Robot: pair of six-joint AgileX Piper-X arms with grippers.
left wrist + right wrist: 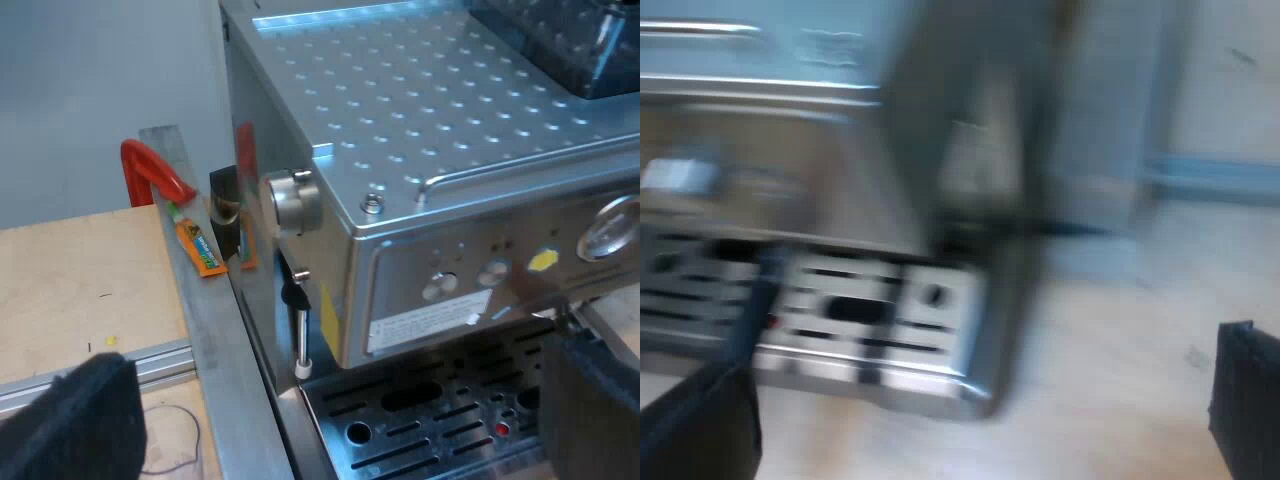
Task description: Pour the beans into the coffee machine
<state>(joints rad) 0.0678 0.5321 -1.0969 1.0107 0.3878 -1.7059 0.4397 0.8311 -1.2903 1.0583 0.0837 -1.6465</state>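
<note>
Robot's left gripper (330, 425), its two black fingers (75, 420) spread wide apart, nothing held between them, right gripper (970, 420), black fingers (1245, 395) likewise parted wide and empty, both wrists tipped somewhat downward

No legible text. The white label (425, 325) on the machine (420, 150) front carries print too small to read; markings on the orange packet (197, 245) are likewise unreadable.

The left tool (330, 415), fingers spread wide, faces the espresso machine (440, 150) at its front corner.
</note>
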